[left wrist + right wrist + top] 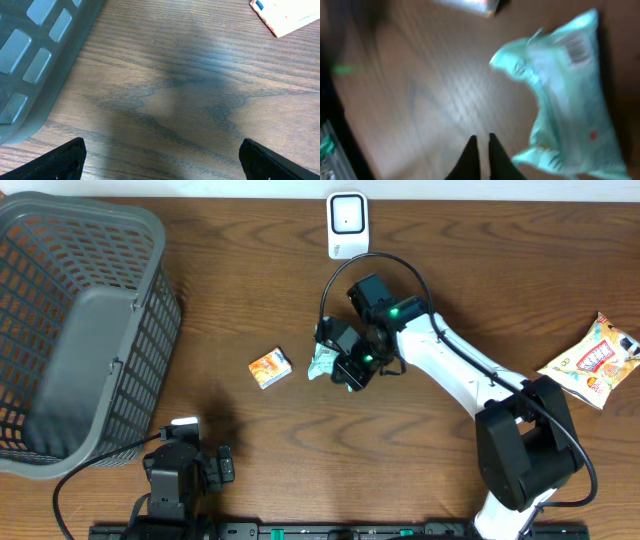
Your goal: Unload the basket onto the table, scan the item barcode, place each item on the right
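Soft, even light fell on the table (250,270) overhead, with faint shadows. The left wrist view showed a broad dim shadow mid-frame. The right wrist view was heavily motion-blurred, its pale packet (570,100) smeared.

Matt wood-grain table (250,270), plastic basket (152,330), glossy packet (570,100)

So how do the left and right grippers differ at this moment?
The left gripper is open; the right gripper is shut. The left gripper hangs at the near edge beside the basket, with only bare wood under it; the right gripper is mid-table, next to the green packet but not gripping it. Both are empty and over the table.
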Robot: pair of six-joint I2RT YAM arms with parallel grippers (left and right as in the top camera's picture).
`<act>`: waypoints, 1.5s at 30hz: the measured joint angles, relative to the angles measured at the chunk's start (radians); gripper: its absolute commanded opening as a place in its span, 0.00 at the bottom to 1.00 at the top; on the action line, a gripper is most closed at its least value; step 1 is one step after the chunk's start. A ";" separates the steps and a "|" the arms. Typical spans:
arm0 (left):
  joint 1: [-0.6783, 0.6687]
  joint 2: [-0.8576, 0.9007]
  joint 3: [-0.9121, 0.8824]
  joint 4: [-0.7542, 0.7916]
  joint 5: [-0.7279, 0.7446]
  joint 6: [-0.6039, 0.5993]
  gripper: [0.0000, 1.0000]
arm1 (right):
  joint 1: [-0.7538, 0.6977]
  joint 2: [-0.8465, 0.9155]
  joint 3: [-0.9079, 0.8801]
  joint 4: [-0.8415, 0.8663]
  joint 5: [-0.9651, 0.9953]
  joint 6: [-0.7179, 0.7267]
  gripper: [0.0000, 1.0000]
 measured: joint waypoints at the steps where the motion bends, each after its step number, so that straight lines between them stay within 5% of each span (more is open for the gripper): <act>1: 0.000 0.000 0.000 0.000 0.000 0.000 0.98 | 0.000 0.000 0.000 0.025 0.013 0.032 0.02; 10: 0.000 0.000 0.000 0.000 0.000 0.000 0.98 | -0.001 0.000 0.000 0.108 0.224 0.280 0.01; 22: 0.000 0.000 0.000 0.000 0.000 0.000 0.98 | 0.030 0.155 0.045 0.121 0.232 0.487 0.01; 33: 0.000 0.000 0.000 0.000 0.000 0.000 0.98 | 0.022 0.125 0.065 0.066 0.287 0.502 0.01; 41: 0.000 0.000 0.000 0.000 0.000 0.000 0.98 | 0.018 -0.218 0.072 0.152 0.406 0.429 0.01; 45: 0.000 0.000 0.000 0.000 0.000 0.000 0.98 | 0.039 -0.233 0.088 0.154 0.414 0.418 0.01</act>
